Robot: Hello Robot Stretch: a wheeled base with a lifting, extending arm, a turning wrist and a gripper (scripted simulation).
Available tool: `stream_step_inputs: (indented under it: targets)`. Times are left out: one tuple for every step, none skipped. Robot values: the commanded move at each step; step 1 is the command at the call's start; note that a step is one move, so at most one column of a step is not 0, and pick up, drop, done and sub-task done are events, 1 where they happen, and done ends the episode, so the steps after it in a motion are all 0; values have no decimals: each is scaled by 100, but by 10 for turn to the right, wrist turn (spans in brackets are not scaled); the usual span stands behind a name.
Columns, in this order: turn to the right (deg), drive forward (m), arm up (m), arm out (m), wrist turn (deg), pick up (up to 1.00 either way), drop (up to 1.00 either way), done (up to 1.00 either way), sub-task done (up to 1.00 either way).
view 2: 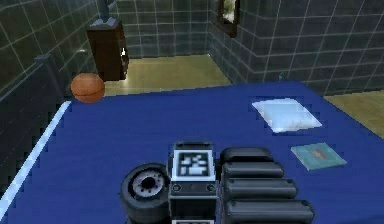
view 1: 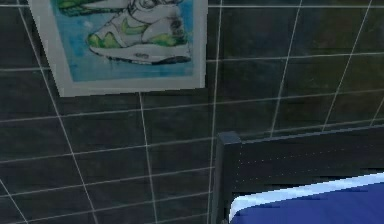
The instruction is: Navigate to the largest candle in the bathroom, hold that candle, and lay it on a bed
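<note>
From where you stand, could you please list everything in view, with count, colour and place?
bed: one, blue, pale-edged, across the arm side view's middle
headboard: one, dark, forward view's lower right
ball: one, orange, at the bed's far left corner
pillow: one, white, on the bed, right
flat book-like thing: one, teal, on the bed, nearer than the pillow
cabinet: one, dark brown, beyond the bed
shoe picture: one, blue-green, on the tiled wall, forward view's upper left
arm: one, dark, arm side view's bottom edge
round wheel-like joint: one, dark, left of the arm's white marker; cannot tell whether the arm holds anything
</note>
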Motion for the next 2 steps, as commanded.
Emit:
stream_step_inputs:
  targets:
    - [0,0,0,48,0,0,0,0,0]
    - [0,0,0,0,450,0,0,0,0]
